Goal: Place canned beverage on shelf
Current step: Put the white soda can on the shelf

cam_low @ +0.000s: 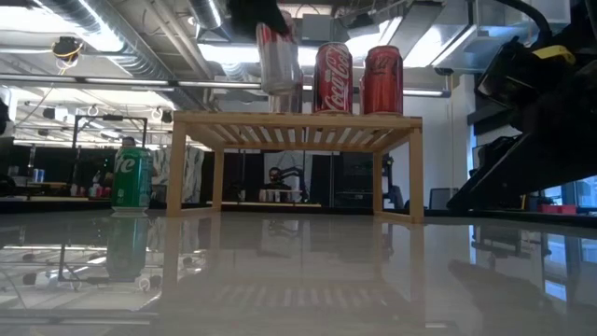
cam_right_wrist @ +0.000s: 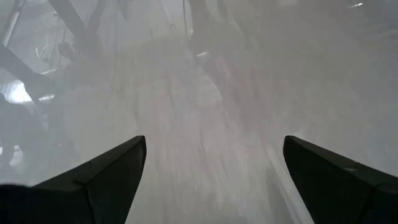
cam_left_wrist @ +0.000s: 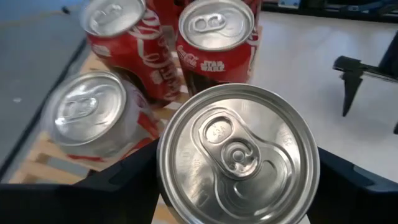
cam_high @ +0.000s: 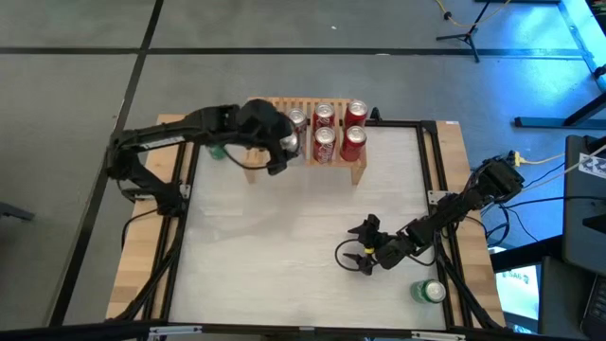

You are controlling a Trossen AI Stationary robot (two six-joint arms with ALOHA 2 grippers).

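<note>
1. The left gripper [cam_high: 277, 144] had its jaws set about three-quarters apart and clamped on the body of a silver-topped can [cam_left_wrist: 239, 155], one finger on each side below the rim. It held the can upright over the shelf [cam_low: 295, 125], just left of that rack's middle as seen from the table-level camera.
2. The right gripper [cam_high: 358, 256] stood wide open with nothing between its fingers, low over the white table [cam_high: 284, 246], well in front of the shelf.
3. I judged the can stiff but thin-walled and slick; a squeeze mid-body across its width looked safest, since the rim gives little to hold. If full, it would hang heavy.
4. On the shelf just beyond the held can stood four red cans [cam_high: 339, 130], upright and close together.
5. A green can [cam_low: 131, 175] stood beside the shelf's left leg; another green can [cam_high: 428, 291] stood well away, near the table's front edge.
</note>
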